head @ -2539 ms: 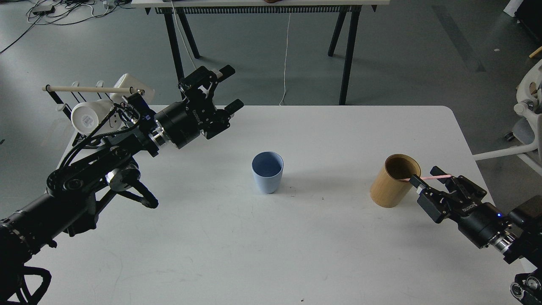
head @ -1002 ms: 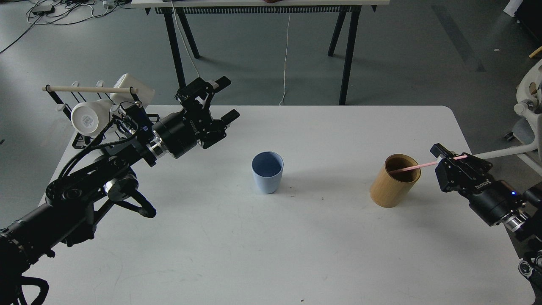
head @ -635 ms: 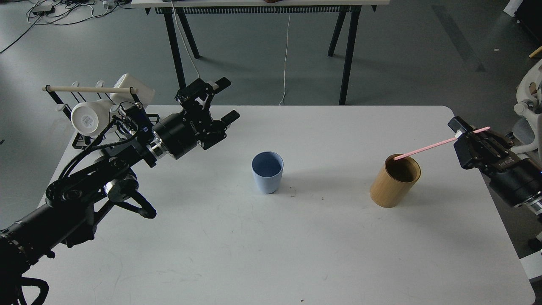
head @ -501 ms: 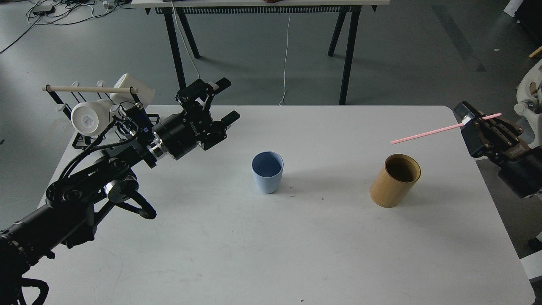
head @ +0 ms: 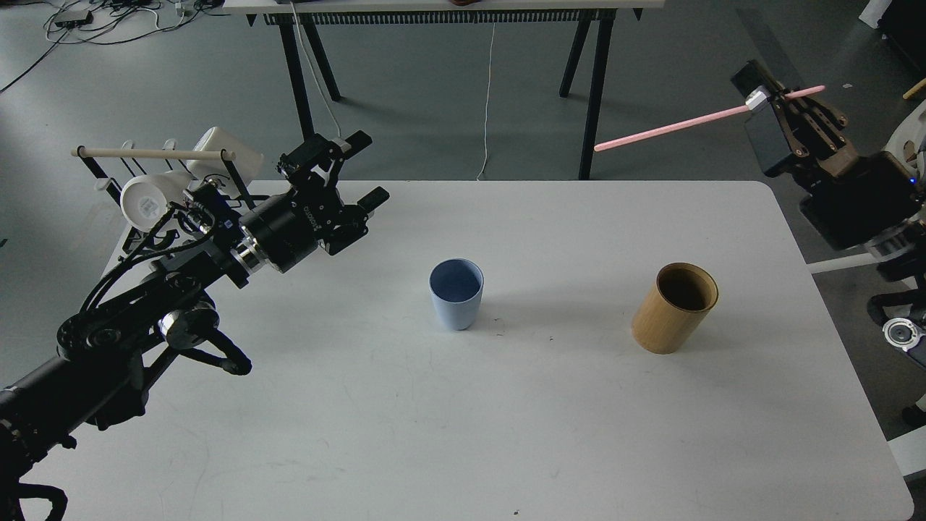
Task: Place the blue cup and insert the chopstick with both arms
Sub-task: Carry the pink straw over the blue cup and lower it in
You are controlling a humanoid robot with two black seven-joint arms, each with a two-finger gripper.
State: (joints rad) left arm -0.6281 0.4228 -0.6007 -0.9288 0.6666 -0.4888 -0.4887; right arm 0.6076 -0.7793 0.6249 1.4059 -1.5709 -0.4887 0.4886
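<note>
The pale-blue cup stands upright and empty near the middle of the white table. My right gripper is high at the upper right, above the table's far right corner, shut on the pink chopstick. The stick points left and slightly down, clear of everything. My left gripper is open and empty at the back left, up and left of the blue cup, well apart from it.
A tan wooden cylinder stands open and empty to the right of the cup. A rack with a wooden dowel and white mugs sits at the table's back left corner. Another table's legs stand behind.
My right gripper pulled the pink chopstick out of the tan cylinder and lifted it high up and back. My left arm drew back slightly to the left, still open.
</note>
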